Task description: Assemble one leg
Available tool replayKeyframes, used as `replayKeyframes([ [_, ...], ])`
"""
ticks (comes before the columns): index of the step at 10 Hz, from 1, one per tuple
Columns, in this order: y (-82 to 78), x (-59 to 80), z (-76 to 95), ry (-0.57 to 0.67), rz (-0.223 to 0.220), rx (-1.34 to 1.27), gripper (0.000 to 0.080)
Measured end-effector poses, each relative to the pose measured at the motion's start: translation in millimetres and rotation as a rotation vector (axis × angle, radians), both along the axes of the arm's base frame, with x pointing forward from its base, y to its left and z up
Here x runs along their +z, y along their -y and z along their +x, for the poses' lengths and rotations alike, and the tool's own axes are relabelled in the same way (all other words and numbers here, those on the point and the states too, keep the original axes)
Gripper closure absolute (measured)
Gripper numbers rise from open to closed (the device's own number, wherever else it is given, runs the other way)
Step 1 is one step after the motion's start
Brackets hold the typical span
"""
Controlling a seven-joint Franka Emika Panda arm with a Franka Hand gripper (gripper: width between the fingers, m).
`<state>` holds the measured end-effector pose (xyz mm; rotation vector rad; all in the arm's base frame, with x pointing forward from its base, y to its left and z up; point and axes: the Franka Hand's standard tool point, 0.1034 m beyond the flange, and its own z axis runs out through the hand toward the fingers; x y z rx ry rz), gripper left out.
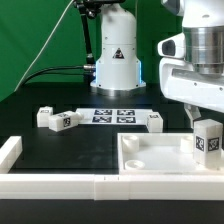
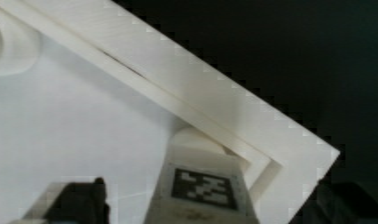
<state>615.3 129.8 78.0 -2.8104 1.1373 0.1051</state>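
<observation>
My gripper is open around the leg, a small white block with a black-and-white tag on its face. It stands upright in the corner of the large white panel at the exterior view's right. In the wrist view the leg stands between my dark fingers, over the panel's flat floor close to its raised rim and corner. The leg's lower end rests on the panel.
Three more tagged white blocks lie on the black table: two together at the exterior view's left, one behind the panel. The marker board lies before the robot base. A white rail runs along the front.
</observation>
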Motion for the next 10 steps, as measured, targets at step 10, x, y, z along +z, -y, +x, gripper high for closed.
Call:
replayKeyframes([
  [10,16.9,-3.2,2.0,0.108,-0.029,1.076,0.0150],
])
